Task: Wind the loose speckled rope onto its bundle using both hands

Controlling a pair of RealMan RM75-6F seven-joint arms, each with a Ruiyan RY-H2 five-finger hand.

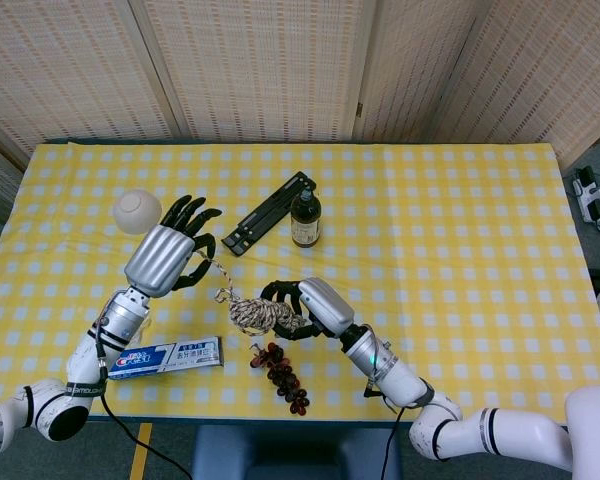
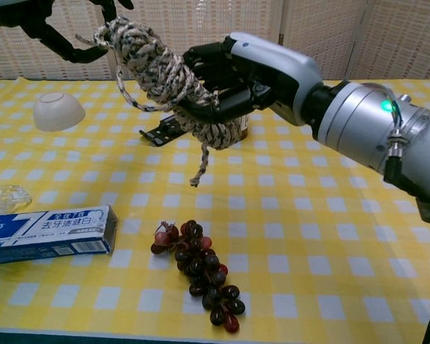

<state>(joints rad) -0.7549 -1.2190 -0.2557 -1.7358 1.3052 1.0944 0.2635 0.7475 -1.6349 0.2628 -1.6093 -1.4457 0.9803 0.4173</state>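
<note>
Far left there's a white bowl [image 1: 138,211] flipped upside down on the yellow checked tablecloth [image 1: 460,220]; the left hand [image 1: 168,256] sits just at its 4 o'clock, raised off the table with fingers fanned out, and the loose rope end [image 1: 220,277] runs into it, though I can't tell if it's actually pinched or only draped across the fingers. Toothpaste box [image 1: 166,356] lies flat at 6 o'clock from that hand, near the front edge; in the chest view a clear plastic thing [image 2: 6,195] sits just above it.

Middle: the speckled rope bundle [image 1: 262,315] is up in the air, lying sideways, gripped by the right hand [image 1: 305,303] wrapped around its right end; a short tail dangles off the bundle. Grapes [image 1: 283,374] sit on the cloth at 6 o'clock from the bundle. At 12 o'clock stand a dark bottle [image 1: 303,216] and a black flat bar [image 1: 269,213] angled just beside it.
</note>
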